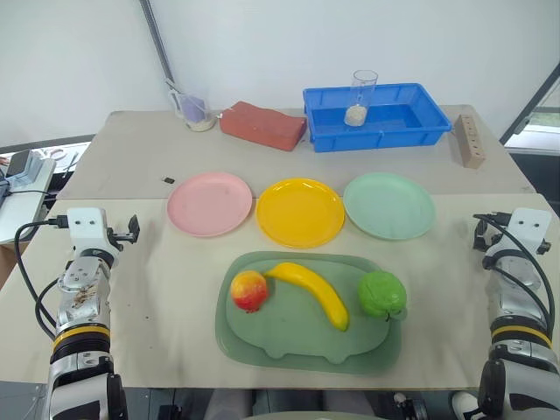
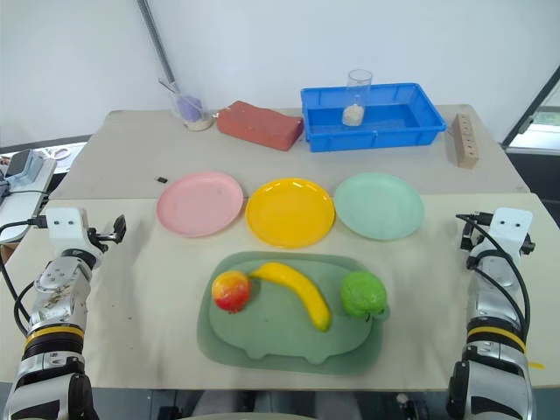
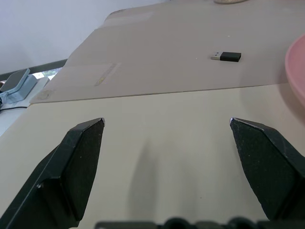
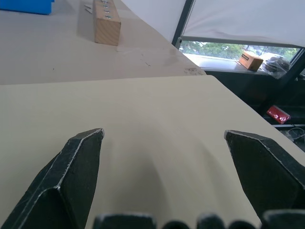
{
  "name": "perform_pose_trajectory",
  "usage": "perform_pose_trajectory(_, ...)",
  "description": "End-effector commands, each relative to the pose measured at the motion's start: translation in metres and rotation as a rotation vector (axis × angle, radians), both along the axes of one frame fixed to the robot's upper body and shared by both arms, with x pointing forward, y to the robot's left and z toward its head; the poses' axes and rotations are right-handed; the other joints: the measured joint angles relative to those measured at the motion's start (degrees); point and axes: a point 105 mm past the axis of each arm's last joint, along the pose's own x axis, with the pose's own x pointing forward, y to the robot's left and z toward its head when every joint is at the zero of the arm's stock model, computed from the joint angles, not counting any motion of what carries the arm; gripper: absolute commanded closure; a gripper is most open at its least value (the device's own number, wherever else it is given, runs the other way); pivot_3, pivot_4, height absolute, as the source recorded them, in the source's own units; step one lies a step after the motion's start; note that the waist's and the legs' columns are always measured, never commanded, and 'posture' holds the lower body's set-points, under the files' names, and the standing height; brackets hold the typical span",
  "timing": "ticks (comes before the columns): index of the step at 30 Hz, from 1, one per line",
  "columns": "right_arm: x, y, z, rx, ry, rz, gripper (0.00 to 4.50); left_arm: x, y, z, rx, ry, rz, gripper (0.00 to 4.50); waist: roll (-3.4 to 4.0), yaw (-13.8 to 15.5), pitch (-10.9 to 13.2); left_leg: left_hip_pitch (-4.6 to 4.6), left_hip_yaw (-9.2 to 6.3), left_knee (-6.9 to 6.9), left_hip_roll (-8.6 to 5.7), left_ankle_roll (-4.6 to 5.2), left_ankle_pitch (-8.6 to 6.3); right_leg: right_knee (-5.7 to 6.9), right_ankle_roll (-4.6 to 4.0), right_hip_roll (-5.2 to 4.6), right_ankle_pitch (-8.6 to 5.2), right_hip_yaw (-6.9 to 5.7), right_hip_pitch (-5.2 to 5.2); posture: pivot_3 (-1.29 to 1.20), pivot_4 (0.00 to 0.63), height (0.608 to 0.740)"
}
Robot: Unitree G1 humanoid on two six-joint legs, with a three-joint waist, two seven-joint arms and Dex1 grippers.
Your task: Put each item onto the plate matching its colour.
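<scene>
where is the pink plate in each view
left eye view: pink plate, leftmost of the three plates, above the tray's left end.
right eye view: same place, left of the yellow plate.
left wrist view: a pink rim at the edge.
shared landmark: the small black dongle beside the plate.

There are no words, numbers, labels or signs to read anywhere here. Nothing on the desk has writing on it.
</scene>
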Motion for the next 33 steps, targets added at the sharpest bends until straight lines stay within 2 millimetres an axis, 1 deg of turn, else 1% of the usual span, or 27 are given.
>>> perform_pose_trajectory(1, -0.003, -0.006, 0.015, -0.011, -0.048, -0.022, 0.01, 0.003, 0.006, 0.019, 0.021, -0.055, 0.008, 0.0, 0.0, 0.0, 0.0, 0.0, 0.0, 0.0, 0.0, 0.0, 0.0, 0.0, 0.0, 0.0, 0.0, 0.0, 0.0, 0.0, 0.15, 0.74)
perform_pose_trajectory(4, -0.004, -0.008, 0.016, -0.016, -0.045, -0.025, 0.01, 0.003, 0.008, 0.022, 0.022, -0.06, -0.005, 0.0, 0.0, 0.0, 0.0, 0.0, 0.0, 0.0, 0.0, 0.0, 0.0, 0.0, 0.0, 0.0, 0.0, 0.0, 0.0, 0.0, 0.15, 0.74)
perform_pose_trajectory(7, -0.003, -0.006, 0.018, -0.03, -0.033, 0.005, 0.01, 0.004, 0.0, 0.029, 0.008, -0.076, -0.084, 0.0, 0.02, 0.0, 0.0, -0.01, 0.0, 0.0, 0.0, 0.0, 0.0, 0.0, 0.0, 0.0, 0.0, 0.0, -0.01, 0.0, 0.15, 0.74)
perform_pose_trajectory(9, 0.003, 0.0, 0.024, -0.051, -0.021, 0.075, 0.01, 0.004, -0.012, 0.043, 0.004, -0.099, -0.211, 0.0, 0.02, 0.0, 0.0, -0.01, 0.01, 0.0, 0.0, -0.01, 0.0, 0.0, -0.02, -0.01, -0.01, 0.0, -0.01, 0.0, 0.15, 0.74)
perform_pose_trajectory(12, 0.013, 0.018, 0.045, -0.107, -0.004, 0.261, 0.01, 0.001, -0.038, 0.064, 0.028, -0.083, -0.453, 0.0, 0.11, -0.1, -0.1, -0.1, 0.02, 0.0, 0.01, -0.01, 0.0, 0.03, -0.15, 0.0, -0.05, 0.0, -0.1, 0.0, 0.15, 0.74)
perform_pose_trajectory(13, 0.014, 0.022, 0.05, -0.117, 0.001, 0.3, 0.01, 0.0, -0.044, 0.068, 0.028, -0.076, -0.499, 0.0, 0.16, -0.1, -0.1, -0.11, 0.02, -0.01, 0.01, -0.01, 0.0, 0.02, -0.15, 0.0, -0.05, 0.0, -0.11, 0.0, 0.15, 0.74)
perform_pose_trajectory(15, 0.019, 0.038, 0.066, -0.136, 0.006, 0.439, 0.01, -0.005, -0.068, 0.081, 0.073, -0.049, -0.668, 0.0, 0.17, -0.1, -0.1, -0.07, 0.03, 0.0, 0.02, -0.01, -0.01, 0.01, -0.33, -0.01, -0.15, 0.0, -0.08, 0.0, 0.15, 0.74)
perform_pose_trajectory(16, 0.02, 0.049, 0.075, -0.143, 0.005, 0.521, 0.01, -0.009, -0.083, 0.086, 0.099, -0.029, -0.76, 0.0, 0.2, -0.1, -0.1, -0.08, 0.04, 0.0, 0.02, -0.01, -0.01, -0.01, -0.38, -0.01, -0.18, 0.0, -0.07, 0.0, 0.15, 0.74)
perform_pose_trajectory(17, 0.021, 0.056, 0.081, -0.147, 0.006, 0.577, 0.01, -0.012, -0.092, 0.088, 0.115, -0.013, -0.82, 0.0, 0.22, -0.1, -0.1, -0.07, 0.04, 0.0, 0.03, -0.01, -0.01, 0.0, -0.39, -0.01, -0.19, 0.0, -0.07, 0.0, 0.15, 0.74)
perform_pose_trajectory(18, 0.021, 0.072, 0.088, -0.135, 0.002, 0.675, 0.01, -0.017, -0.105, 0.091, 0.132, 0.006, -0.901, 0.0, 0.22, -0.1, -0.1, -0.09, 0.05, 0.0, 0.04, -0.01, -0.01, 0.01, -0.39, 0.0, -0.19, 0.0, -0.08, 0.0, 0.15, 0.74)
perform_pose_trajectory(19, 0.019, 0.093, 0.095, -0.127, -0.001, 0.803, 0.01, -0.024, -0.119, 0.093, 0.152, 0.032, -0.997, 0.0, 0.22, -0.1, -0.1, -0.08, 0.05, 0.0, 0.05, -0.01, -0.01, 0.01, -0.39, 0.0, -0.19, 0.0, -0.08, 0.0, 0.15, 0.74)
perform_pose_trajectory(20, 0.016, 0.108, 0.099, -0.121, 0.0, 0.89, 0.01, -0.029, -0.128, 0.094, 0.163, 0.051, -1.058, 0.0, 0.22, -0.2, -0.1, -0.08, 0.05, 0.01, 0.05, -0.01, -0.01, 0.03, -0.4, 0.0, -0.19, 0.01, -0.08, 0.0, 0.15, 0.74)
perform_pose_trajectory(22, 0.0, 0.152, 0.109, -0.094, 0.003, 1.138, 0.01, -0.047, -0.152, 0.09, 0.226, 0.107, -1.235, 0.0, 0.25, -0.2, -0.1, -0.14, 0.07, 0.0, 0.1, -0.01, -0.01, 0.05, -0.4, 0.03, -0.19, 0.01, -0.1, 0.0, 0.15, 0.74)
perform_pose_trajectory(23, -0.006, 0.164, 0.111, -0.082, 0.008, 1.209, 0.01, -0.053, -0.157, 0.088, 0.244, 0.124, -1.283, 0.0, 0.26, -0.2, -0.1, -0.18, 0.07, -0.01, 0.14, -0.01, -0.01, 0.04, -0.41, 0.05, -0.2, 0.01, -0.1, 0.0, 0.15, 0.74)
perform_pose_trajectory(25, -0.032, 0.201, 0.108, -0.091, 0.072, 1.431, 0.01, -0.069, -0.172, 0.079, 0.276, 0.172, -1.414, 0.0, 0.29, 0.0, -0.1, -0.14, 0.11, 0.0, 0.19, 0.0, -0.02, 0.0, -0.49, 0.07, -0.25, 0.01, -0.12, 0.0, 0.15, 0.74)
perform_pose_trajectory(27, -0.054, 0.229, 0.103, -0.126, 0.134, 1.592, 0.01, -0.082, -0.18, 0.072, 0.298, 0.208, -1.515, 0.0, 0.31, 0.1, -0.1, -0.18, 0.27, -0.01, 0.26, 0.01, -0.03, -0.02, -0.54, 0.03, -0.31, 0.0, -0.18, 0.0, 0.15, 0.74)
perform_pose_trajectory(30, -0.079, 0.255, 0.102, -0.123, 0.183, 1.74, 0.01, -0.093, -0.186, 0.066, 0.311, 0.23, -1.611, 0.0, 0.26, 0.4, 0.0, -0.26, 1.01, 0.02, 0.69, -0.04, -0.07, -0.08, -0.6, 0.0, -0.34, -0.04, -0.24, 0.0, 0.15, 0.74)
perform_pose_trajectory(33, -0.098, 0.272, 0.098, -0.131, 0.228, 1.852, 0.01, -0.097, -0.195, 0.061, 0.302, 0.237, -1.655, 0.0, 0.26, 0.7, 0.0, -0.51, 1.31, 0.02, 0.8, -0.08, -0.1, -0.11, -0.65, -0.11, -0.34, -0.04, -0.56, 0.0, 0.15, 0.74)
